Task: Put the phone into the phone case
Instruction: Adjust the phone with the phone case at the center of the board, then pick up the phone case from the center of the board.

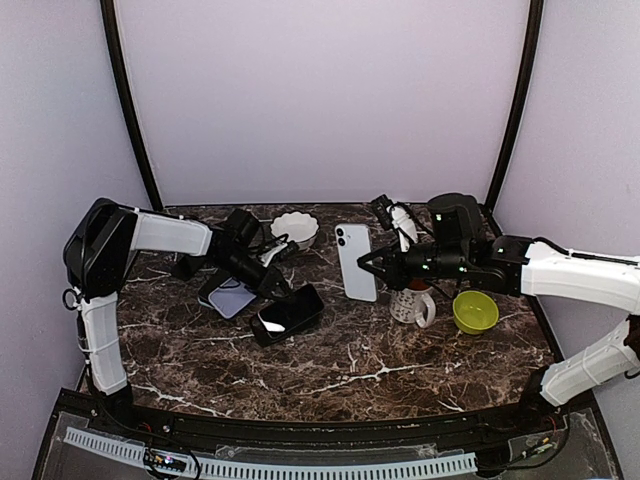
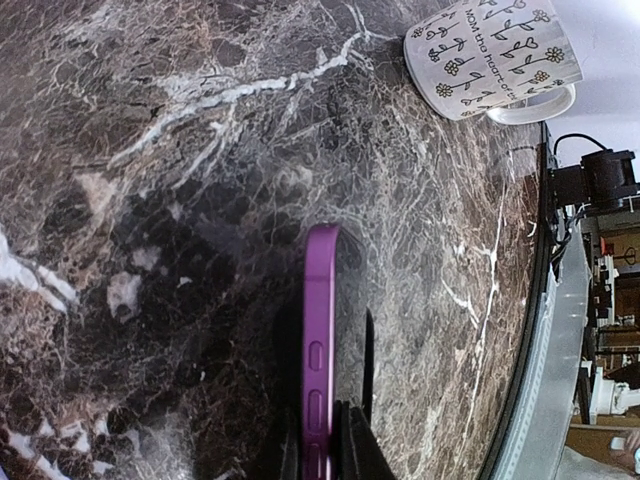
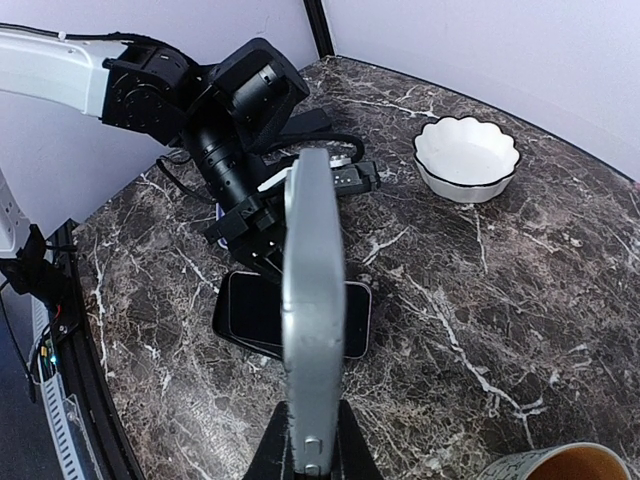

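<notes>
the right gripper [image 3: 308, 452] is clenched on one edge of the phone [image 3: 313, 280], holding it off the table [image 1: 350, 370], just left of the flowered mug [image 1: 409, 303] in the top view. the left gripper [image 2: 322, 445] is clamped on an edge of a black phone, well left of the mug. that phone [image 1: 288, 313] is held tilted between the purple phone case and mug. a green bowl [image 1: 475, 311] sits just right of the mug.

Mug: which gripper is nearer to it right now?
Right. The right gripper, shut on the phone, hangs close beside the mug; the left gripper, shut on the black phone, is farther off, past the phone.
</notes>
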### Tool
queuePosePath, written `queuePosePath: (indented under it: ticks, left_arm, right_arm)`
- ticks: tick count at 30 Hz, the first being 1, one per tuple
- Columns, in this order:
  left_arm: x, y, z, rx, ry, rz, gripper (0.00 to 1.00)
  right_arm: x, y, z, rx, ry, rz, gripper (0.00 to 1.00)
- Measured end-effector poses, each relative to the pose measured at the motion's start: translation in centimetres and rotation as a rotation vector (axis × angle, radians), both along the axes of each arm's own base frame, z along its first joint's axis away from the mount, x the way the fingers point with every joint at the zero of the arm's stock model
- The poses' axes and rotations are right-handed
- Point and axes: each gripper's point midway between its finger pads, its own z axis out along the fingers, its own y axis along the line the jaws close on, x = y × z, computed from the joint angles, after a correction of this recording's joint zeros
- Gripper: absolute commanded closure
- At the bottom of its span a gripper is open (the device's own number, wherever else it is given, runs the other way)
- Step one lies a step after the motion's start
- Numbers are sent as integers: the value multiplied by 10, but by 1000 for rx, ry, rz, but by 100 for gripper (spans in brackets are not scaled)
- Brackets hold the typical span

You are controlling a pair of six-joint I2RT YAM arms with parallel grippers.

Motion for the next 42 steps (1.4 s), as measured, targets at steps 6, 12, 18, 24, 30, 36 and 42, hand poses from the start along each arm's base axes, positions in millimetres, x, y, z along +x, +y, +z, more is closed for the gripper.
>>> queuePosePath:
  ticks: [6,12,18,24,30,36,42]
  left_arm:
    - [0,-1,1,13,-14,-15,84]
    - [3,6,-20,83,-20,-8,58]
    - [12,13,-22,143,-54,2,36]
    - [22,16,11,141,-157,20,14]
    - [55,54,74,210,-386,154,16]
    - [77,117,46,503,-444,250,28]
    - [70,139,14,659,-407,221,53]
  right_arm:
    - [0,0,-1,-3,2,0,100]
    - [0,0,3,-3,2,0,100]
    - [0,0,4,-5,4,0,100]
    - [-1,-1,2,-16,13,0,100]
    - [-1,-1,5,-14,11,0,100]
    - [-1,-1,5,-13,12,0,100]
    - [-1,-1,4,-15,14,0,99]
